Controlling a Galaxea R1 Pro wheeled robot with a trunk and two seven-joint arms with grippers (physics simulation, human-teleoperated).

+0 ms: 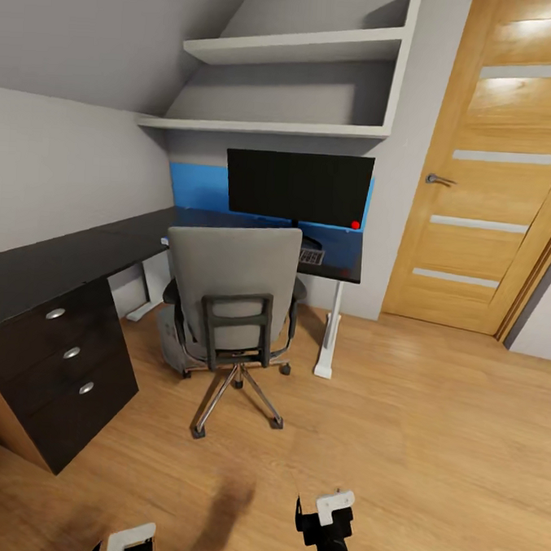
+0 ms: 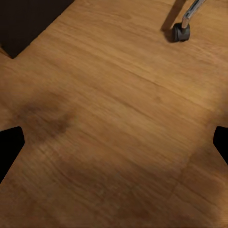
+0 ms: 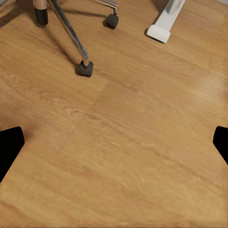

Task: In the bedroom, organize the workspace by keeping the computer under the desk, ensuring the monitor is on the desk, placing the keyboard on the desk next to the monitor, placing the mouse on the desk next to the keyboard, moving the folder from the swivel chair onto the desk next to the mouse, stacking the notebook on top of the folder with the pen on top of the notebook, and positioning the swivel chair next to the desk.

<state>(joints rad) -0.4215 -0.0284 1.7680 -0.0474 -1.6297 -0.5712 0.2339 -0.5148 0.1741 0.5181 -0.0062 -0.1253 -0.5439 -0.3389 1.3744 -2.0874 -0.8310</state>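
Soft even light, perhaps slightly blurred

swivel chair before desk, monitor on desk

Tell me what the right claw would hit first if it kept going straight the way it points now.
Probably the wooden floor: the right claw points down at bare planks, its fingers spread wide with nothing between them. The swivel chair's caster and the desk's white foot lie farther off, beside that line.

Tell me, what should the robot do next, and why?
Probably roll closer to the swivel chair. Its back faces the camera and hides the seat where the folder should lie, and both the left gripper and right gripper hang open over bare floor.
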